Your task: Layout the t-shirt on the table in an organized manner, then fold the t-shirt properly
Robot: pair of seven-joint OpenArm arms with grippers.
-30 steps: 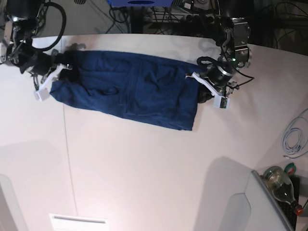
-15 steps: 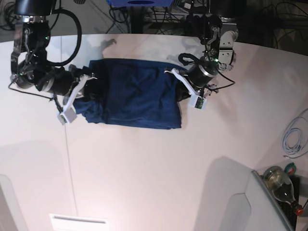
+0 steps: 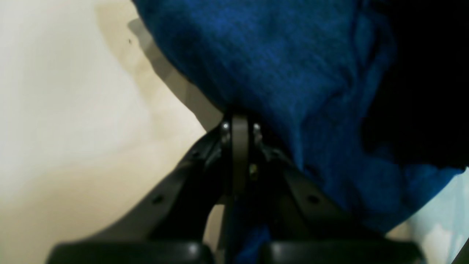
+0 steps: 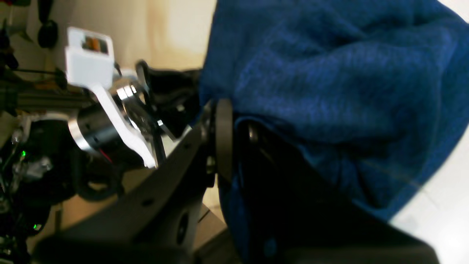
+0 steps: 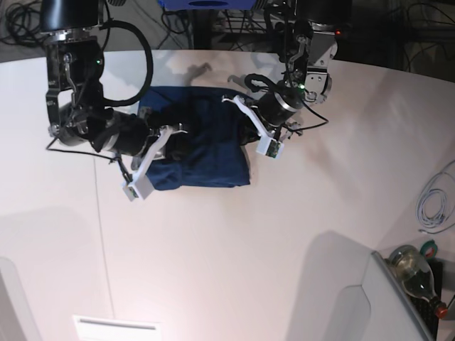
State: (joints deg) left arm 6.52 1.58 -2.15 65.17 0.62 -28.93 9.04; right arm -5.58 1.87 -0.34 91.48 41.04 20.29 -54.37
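One t-shirt (image 5: 206, 145) on one table (image 5: 284, 234), pinched by two grippers' fingers (image 3: 240, 146).

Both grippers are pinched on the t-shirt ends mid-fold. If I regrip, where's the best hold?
Probably the t-shirt at its near bottom corner: that hem lies flat and exposed on the table, so come in low from the open front side.
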